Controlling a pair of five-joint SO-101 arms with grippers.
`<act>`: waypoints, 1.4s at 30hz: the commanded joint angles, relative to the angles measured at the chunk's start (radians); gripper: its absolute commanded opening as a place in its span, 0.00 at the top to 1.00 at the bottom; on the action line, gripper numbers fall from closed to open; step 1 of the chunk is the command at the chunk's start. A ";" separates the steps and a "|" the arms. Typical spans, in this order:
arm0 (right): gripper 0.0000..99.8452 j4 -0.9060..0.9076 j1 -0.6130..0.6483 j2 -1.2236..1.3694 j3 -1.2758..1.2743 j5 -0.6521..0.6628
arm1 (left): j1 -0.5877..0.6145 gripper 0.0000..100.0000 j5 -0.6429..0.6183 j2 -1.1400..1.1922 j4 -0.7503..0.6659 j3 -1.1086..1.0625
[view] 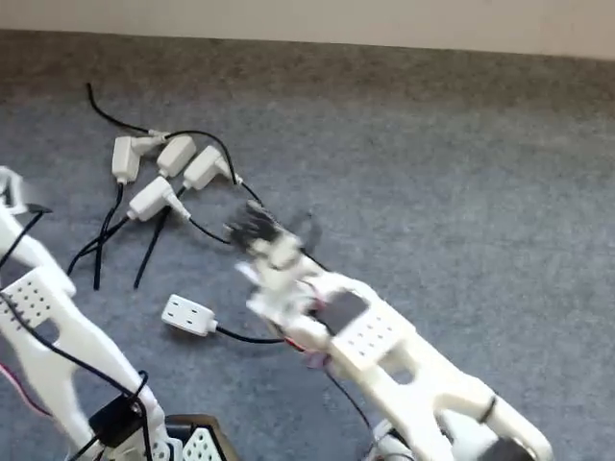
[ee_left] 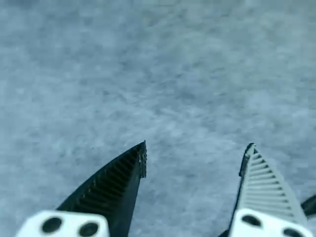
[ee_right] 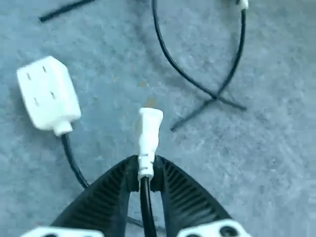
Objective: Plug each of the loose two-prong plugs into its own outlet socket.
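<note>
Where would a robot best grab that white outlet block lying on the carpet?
Probably across its two long flat sides, near the end where its cord leaves, coming down from above. The outlet block lies flat with its slots facing up, so squeezing the sides leaves them uncovered.

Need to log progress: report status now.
Right gripper shut on white two-prong plug. Left gripper open over bare carpet. Outlet block beside plug, slots empty. Black cords nearby, none across the block.
</note>
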State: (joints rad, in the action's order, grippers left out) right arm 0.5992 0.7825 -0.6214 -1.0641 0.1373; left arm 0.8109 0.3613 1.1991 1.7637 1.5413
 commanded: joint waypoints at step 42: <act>0.79 0.249 -0.177 0.140 -0.064 0.196 | -0.174 0.69 -0.069 -0.012 0.003 0.024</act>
State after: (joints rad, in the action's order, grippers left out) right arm 0.8600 0.5953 -0.5831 -1.1976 0.3261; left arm 0.6130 0.2862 1.2006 1.7637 1.5228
